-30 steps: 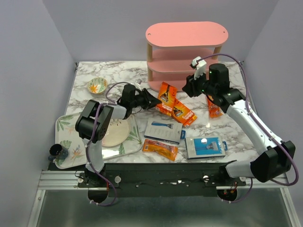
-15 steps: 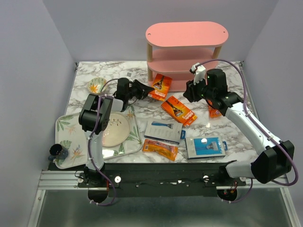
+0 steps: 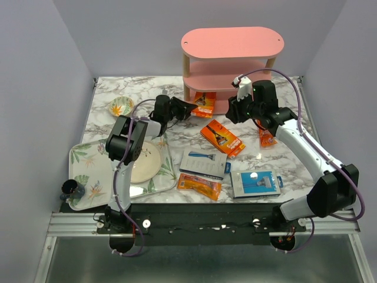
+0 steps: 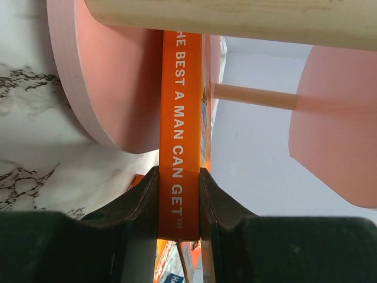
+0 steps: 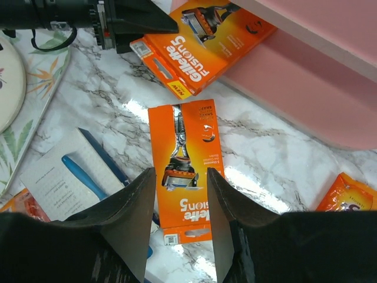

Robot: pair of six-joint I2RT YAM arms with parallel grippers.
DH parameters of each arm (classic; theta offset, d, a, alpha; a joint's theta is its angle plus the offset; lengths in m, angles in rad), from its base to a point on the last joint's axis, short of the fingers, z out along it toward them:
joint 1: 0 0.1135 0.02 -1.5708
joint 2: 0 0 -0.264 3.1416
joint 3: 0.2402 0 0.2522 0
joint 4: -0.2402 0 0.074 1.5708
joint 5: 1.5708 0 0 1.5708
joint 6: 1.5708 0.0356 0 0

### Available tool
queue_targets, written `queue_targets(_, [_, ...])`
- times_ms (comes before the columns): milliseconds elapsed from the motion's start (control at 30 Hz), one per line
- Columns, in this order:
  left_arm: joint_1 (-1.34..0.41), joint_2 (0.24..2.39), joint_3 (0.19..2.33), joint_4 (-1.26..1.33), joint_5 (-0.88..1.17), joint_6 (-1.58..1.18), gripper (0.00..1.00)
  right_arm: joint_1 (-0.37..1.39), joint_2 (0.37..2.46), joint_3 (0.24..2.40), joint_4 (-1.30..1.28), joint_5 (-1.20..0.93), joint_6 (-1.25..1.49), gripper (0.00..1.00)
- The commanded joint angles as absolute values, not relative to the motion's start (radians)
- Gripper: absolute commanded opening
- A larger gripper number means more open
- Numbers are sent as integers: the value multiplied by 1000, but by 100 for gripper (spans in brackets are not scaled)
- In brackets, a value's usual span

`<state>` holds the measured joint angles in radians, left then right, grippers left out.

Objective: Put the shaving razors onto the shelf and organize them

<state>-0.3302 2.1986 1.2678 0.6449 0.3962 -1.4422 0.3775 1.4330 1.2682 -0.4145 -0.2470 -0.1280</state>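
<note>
My left gripper (image 3: 187,108) is shut on an orange razor pack (image 3: 204,104) held flat, its far end reaching into the bottom tier of the pink shelf (image 3: 232,42). In the left wrist view the pack (image 4: 179,106) runs between the fingers past the lowest board (image 4: 118,76) and a wooden post (image 4: 235,17). My right gripper (image 3: 234,111) hangs open above another orange pack (image 5: 184,153) lying flat on the marble. Two more orange packs (image 3: 199,186) (image 3: 266,138) and two blue-grey cards (image 3: 203,162) (image 3: 254,183) lie on the table.
A floral tray (image 3: 82,154) at the left carries a cream plate (image 3: 144,164) and a dark cup (image 3: 72,188). A small patterned bowl (image 3: 121,106) stands at the back left. The shelf's posts and boards stand close in front of both grippers.
My left gripper has carried its orange pack back to the shelf's bottom tier. The right gripper has come down slightly, still open.
</note>
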Motion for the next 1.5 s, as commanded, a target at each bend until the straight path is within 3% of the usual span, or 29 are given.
queue_targets(0, [-345,2240,1252,561,334,-1459,45,376,1454,1312,-437,-233,-150,48])
queue_targets(200, [-344,2192,1204,571,353,-1411,64,377,1456,1299,-425,-233,-163,48])
queue_targets(400, [-339,2137,1160,555,357,-1350,69,377,1460,1266,-399,-221,-178,48])
queue_targets(633, [-334,2080,1111,577,383,-1275,65,423,1529,1200,-373,-276,-225,44])
queue_targets(767, [-331,2019,1083,594,431,-1191,60,446,1630,1239,-354,-235,-311,38])
queue_targets(800, [-330,2007,1072,592,451,-1152,58,448,1653,1267,-350,-221,-327,35])
queue_targets(833, [-328,1982,1066,583,456,-1134,54,454,1692,1281,-347,-181,-345,26])
queue_targets(933, [-328,1939,1049,529,450,-1072,23,472,1756,1310,-296,-91,-445,10])
queue_targets(967, [-328,1928,1045,500,442,-1065,3,479,1767,1310,-278,-71,-509,6])
queue_targets(1000, [-328,1921,1037,482,421,-1055,0,483,1779,1309,-253,-54,-543,5])
queue_targets(1467, [-325,1827,988,357,390,-928,0,495,1928,1291,77,32,-966,1])
